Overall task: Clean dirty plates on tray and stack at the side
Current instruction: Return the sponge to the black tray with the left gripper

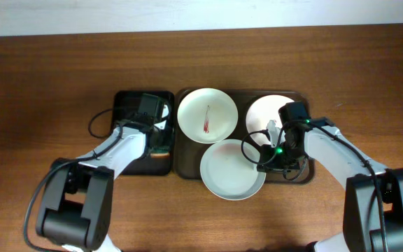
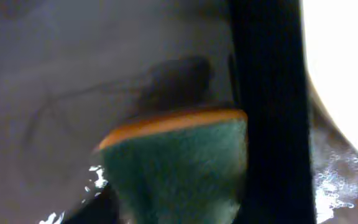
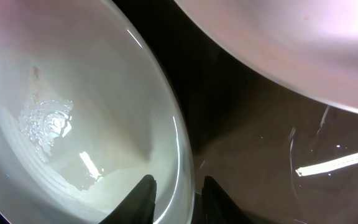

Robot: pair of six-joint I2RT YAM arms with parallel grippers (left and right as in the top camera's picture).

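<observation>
The dark-brown tray (image 1: 187, 168) holds three plates. A white plate (image 1: 219, 105) at its back left has a dark-red smear. A white plate (image 1: 264, 110) sits at its back right and also shows in the right wrist view (image 3: 291, 43). The mint-green plate (image 1: 229, 175) lies at the front, overhanging the tray's near rim. It looks wet in the right wrist view (image 3: 73, 93). My right gripper (image 1: 263, 159) (image 3: 179, 196) is part open around its right rim, one finger inside and one outside. My left gripper (image 1: 156, 138) (image 2: 179, 218) is closing on a green and orange sponge (image 1: 161, 147) (image 2: 173, 162).
A smaller black tray (image 1: 128, 105) (image 2: 73, 74) stands left of the brown tray, under my left gripper. Its wet floor shows in the left wrist view. Bare brown tray floor (image 3: 260, 143) lies between the mint-green plate and the back-right white plate.
</observation>
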